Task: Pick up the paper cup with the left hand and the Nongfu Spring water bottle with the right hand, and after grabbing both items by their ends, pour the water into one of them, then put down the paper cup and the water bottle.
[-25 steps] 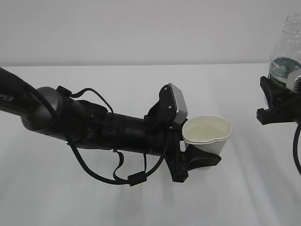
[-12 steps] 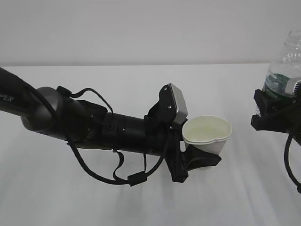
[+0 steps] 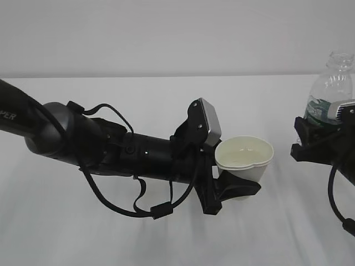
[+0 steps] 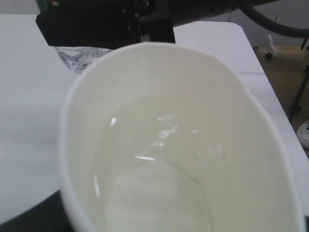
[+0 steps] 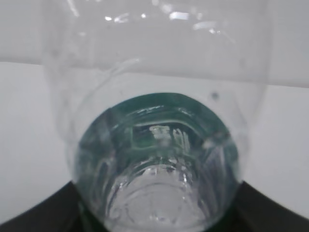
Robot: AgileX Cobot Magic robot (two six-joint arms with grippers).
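Note:
The white paper cup (image 3: 244, 158) hangs upright above the table, its base clamped by my left gripper (image 3: 236, 187), which is shut on it. In the left wrist view the paper cup (image 4: 183, 145) fills the frame, with clear water (image 4: 154, 188) pooled in its bottom. At the right edge my right gripper (image 3: 320, 138) is shut on the lower end of the Nongfu Spring water bottle (image 3: 331, 88), which stands upright, uncapped, green label showing. From the right wrist the bottle (image 5: 159, 145) is seen from its base upward, with a dark finger (image 5: 29, 220) beside it.
The white table (image 3: 166, 238) spreads under both arms, with a pale wall behind. The long black left arm (image 3: 111, 147) with looping cables lies across the left half. In the left wrist view the table's right edge (image 4: 263, 92) gives onto a floor with furniture legs.
The right gripper and the bottle have come down and slightly left, so the whole bottle neck now shows. The left arm and the cup have stayed still.

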